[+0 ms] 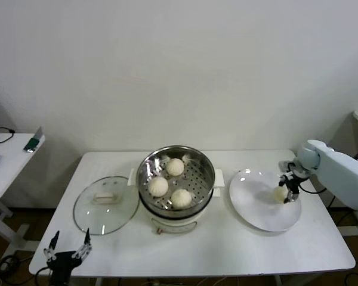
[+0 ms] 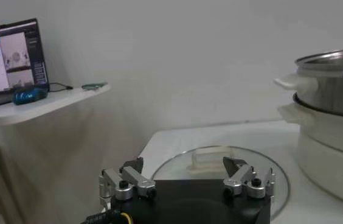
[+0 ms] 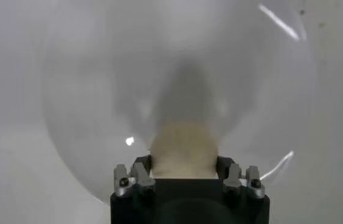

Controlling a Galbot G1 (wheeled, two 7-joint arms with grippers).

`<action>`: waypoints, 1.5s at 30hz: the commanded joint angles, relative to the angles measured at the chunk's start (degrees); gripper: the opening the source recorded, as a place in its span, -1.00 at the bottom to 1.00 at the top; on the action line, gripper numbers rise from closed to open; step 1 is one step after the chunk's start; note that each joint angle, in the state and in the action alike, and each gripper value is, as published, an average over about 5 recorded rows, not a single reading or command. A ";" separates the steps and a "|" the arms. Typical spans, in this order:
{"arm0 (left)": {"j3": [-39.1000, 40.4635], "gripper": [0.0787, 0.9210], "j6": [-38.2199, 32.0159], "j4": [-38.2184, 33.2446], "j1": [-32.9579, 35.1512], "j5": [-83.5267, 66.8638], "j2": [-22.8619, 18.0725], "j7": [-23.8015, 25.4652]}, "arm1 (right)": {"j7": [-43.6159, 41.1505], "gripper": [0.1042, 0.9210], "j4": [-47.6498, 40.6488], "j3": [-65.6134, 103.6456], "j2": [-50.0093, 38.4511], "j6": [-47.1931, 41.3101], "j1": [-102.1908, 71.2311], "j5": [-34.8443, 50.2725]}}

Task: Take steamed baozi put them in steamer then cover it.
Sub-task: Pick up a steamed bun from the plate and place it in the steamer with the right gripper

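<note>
Three steamed baozi [image 1: 167,182] are already sitting on the perforated tray inside the steamer [image 1: 176,185], and the fourth baozi [image 1: 279,194] is resting on the white plate [image 1: 259,214] at the robot's right. The right gripper [image 1: 288,190] is hovering right at that last bun; from the wrist view the bun [image 3: 183,149] is sitting between the jaws, which have just closed on it. I'd judge the bun to be light, soft and easily dented, with a smooth, slightly matte skin, so taking it gently across its rounded sides, low around the middle, seems the safest hold; a hard squeeze could crush it. The steamer is looking rigid and shiny, a stainless-steel pot on a white base with side handles, standing mid-table. Just to its left the round clear glass lid [image 1: 105,204] is lying flat, its white handle [image 2: 211,158] facing up. The left gripper [image 1: 67,251] is waiting at the near table edge, jaws released and empty, close to the lid.
</note>
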 commanded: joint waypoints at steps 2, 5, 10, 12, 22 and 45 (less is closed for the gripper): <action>1.12 0.77 0.24 -0.59 -0.68 -0.01 0.37 0.14 | 1.35 0.41 4.04 -17.10 2.45 -5.07 19.89 18.66; 1.76 0.77 0.25 -0.79 -1.07 -0.12 0.57 0.22 | 2.28 0.42 5.89 -24.78 5.29 -7.26 28.50 28.11; 2.58 0.77 -0.20 -0.96 -0.99 -0.21 1.55 0.53 | 3.77 0.43 7.85 -33.23 10.90 -8.97 37.86 38.49; 3.11 0.77 -0.56 -0.98 -0.62 0.25 2.27 0.72 | 4.51 0.43 8.24 -34.97 13.15 -9.26 39.64 42.06; 7.35 0.77 -1.73 -1.17 0.71 3.94 5.01 1.56 | 6.83 0.45 13.45 -41.70 23.10 -11.65 45.03 57.13; 8.72 0.77 -1.59 -0.44 -0.42 2.47 5.80 1.20 | 10.66 0.47 15.52 -48.00 32.42 -13.40 37.05 56.70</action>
